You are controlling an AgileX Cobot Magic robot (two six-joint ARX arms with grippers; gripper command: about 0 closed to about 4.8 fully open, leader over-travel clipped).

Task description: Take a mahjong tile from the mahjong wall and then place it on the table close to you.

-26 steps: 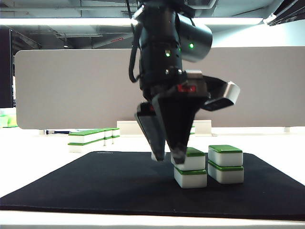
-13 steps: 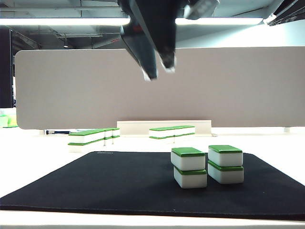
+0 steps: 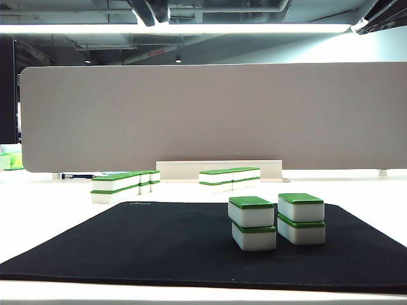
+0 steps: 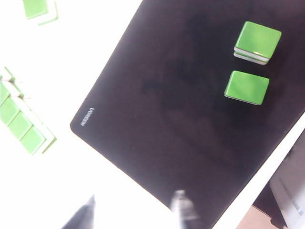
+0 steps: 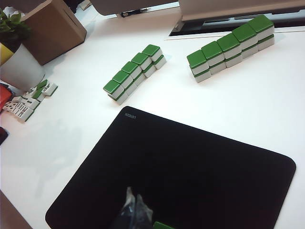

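Tiles first: in the exterior view we see two two-tile stacks (image 3: 277, 220) standing side by side on the black mat (image 3: 159, 244), right of centre in the frame, green tops up, close together but not touching. Behind them, past the mat's far edge, the mahjong wall (image 3: 229, 177) sits as a low double row near the middle of the frame, with a second tile row (image 3: 124, 184) off to the left. Both stand on the white table (image 3: 51, 210), in front of the grey partition panel (image 3: 210, 114).

Of the left gripper, only the dark fingertips show in the exterior view, at the very top edge.

In the left wrist view we look down on the mat from high up. The left gripper (image 4: 136, 212) shows as two blurred fingertips at the bottom of the frame, spread apart with bare mat and table between them, holding nothing. The two stacks sit at upper right there. Small pale lettering is printed near the mat's corner (image 4: 87, 116); we cannot read it for certain.

In the right wrist view, the right gripper (image 5: 132, 210) is at the bottom centre of the frame, over the mat, its dark fingers pressed together with no gap we can make out and nothing between them. A green tile edge peeks in just beside it at the frame's bottom. The wall runs across the upper right, the shorter row sits upper centre. At upper left stand a cardboard box (image 5: 52, 28) and a white pot with a plant (image 5: 16, 62); loose face-up tiles (image 5: 26, 102) lie at the left edge.
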